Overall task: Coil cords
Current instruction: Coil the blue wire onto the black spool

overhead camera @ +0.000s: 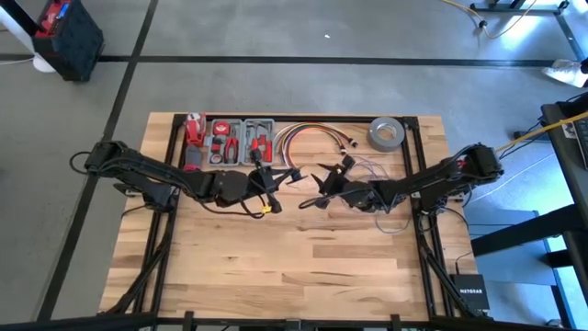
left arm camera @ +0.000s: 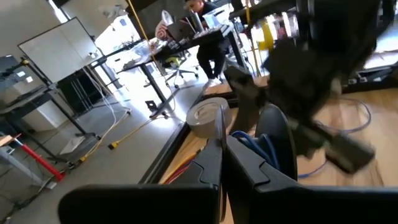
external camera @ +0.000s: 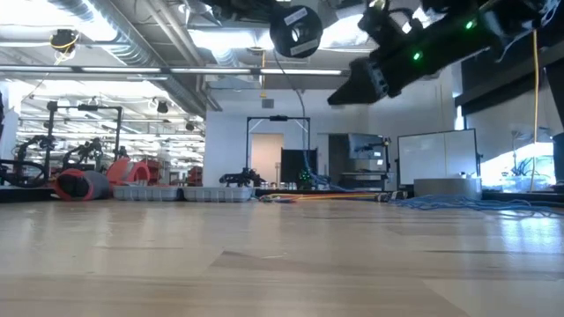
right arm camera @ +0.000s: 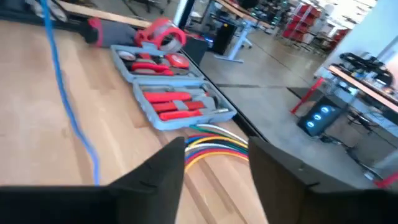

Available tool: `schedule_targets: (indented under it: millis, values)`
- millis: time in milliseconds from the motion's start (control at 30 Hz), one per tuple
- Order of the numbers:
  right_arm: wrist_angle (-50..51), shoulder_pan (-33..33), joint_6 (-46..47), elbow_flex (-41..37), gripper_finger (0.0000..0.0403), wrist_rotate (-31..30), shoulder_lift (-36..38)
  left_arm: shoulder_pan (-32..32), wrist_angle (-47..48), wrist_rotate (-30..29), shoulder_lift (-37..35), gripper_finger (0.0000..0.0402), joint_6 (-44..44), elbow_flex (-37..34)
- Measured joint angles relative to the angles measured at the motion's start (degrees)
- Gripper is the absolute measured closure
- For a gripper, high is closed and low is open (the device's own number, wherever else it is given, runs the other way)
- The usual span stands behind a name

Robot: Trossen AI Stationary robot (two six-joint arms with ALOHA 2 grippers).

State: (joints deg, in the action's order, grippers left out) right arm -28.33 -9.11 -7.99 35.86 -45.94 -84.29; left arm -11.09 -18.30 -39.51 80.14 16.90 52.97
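The thin grey-blue wire (right arm camera: pixel 62 87) rises slanting through the air. Its slack loops (overhead camera: pixel 393 223) lie on the table's right part. My left gripper (overhead camera: pixel 273 175) is shut at mid-table toward the far edge, with blue strands beside its fingers. My right gripper (right arm camera: pixel 216 162) stands open just right of it (overhead camera: pixel 317 188), with nothing between its fingers; the wire passes to one side. A round black disc (external camera: pixel 295 31) hangs high by my left arm, and the thin grey-blue wire (external camera: pixel 305 114) trails below it. I cannot tell what holds the disc. My left gripper is shut, with several blue strands (left arm camera: pixel 256 144) bunched right beside its shut fingers (left arm camera: pixel 211 158). The fingers themselves hide the pinch. They point about level toward the table's right. The wire is lifted here and its far loops (left arm camera: pixel 356 121) lie on the table.
A grey tool tray (overhead camera: pixel 234 140) with red-handled tools stands at the far edge. To its right lie a bundle of red, yellow and white cables (overhead camera: pixel 308 138) and a grey tape roll (overhead camera: pixel 387 134). The near half of the wooden table (overhead camera: pixel 294 276) is bare. A person sits at a desk beyond the table.
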Motion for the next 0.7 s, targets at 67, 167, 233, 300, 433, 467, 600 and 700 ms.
schedule_targets:
  millis: [67,167,233,300,433,467,600,700]
  values:
    - [1.9,-0.7,0.0,0.0,0.0202,3.4,2.2,0.0,0.3,0.0,0.0,0.0402,0.0,0.0]
    - [1.3,-0.6,1.5,0.0,0.0193,12.9,2.7,0.0,-0.3,0.0,0.0,0.0402,-0.2,0.0]
    - [-1.2,0.2,3.0,0.1,0.0192,18.5,0.8,0.0,-0.6,0.0,0.0,0.0402,-0.2,0.0]
    - [-2.0,0.7,3.4,0.2,0.0195,20.6,-2.0,0.0,-0.7,0.0,0.0,0.0402,-0.2,0.0]
    - [-8.4,1.4,3.1,0.1,0.0206,17.8,-8.2,0.0,-0.9,-0.1,0.1,0.0401,-0.2,0.0]
    - [-10.4,1.8,3.0,0.1,0.0209,17.2,-9.5,0.0,-0.9,-0.1,0.1,0.0402,-0.1,0.0]
    - [-17.0,3.0,2.8,0.1,0.0225,17.0,-13.7,0.0,-0.9,-0.1,0.1,0.0401,0.3,0.0]
    - [-20.9,3.7,2.6,0.2,0.024,17.0,-15.4,0.0,-0.8,-0.1,0.1,0.0402,0.3,0.0]
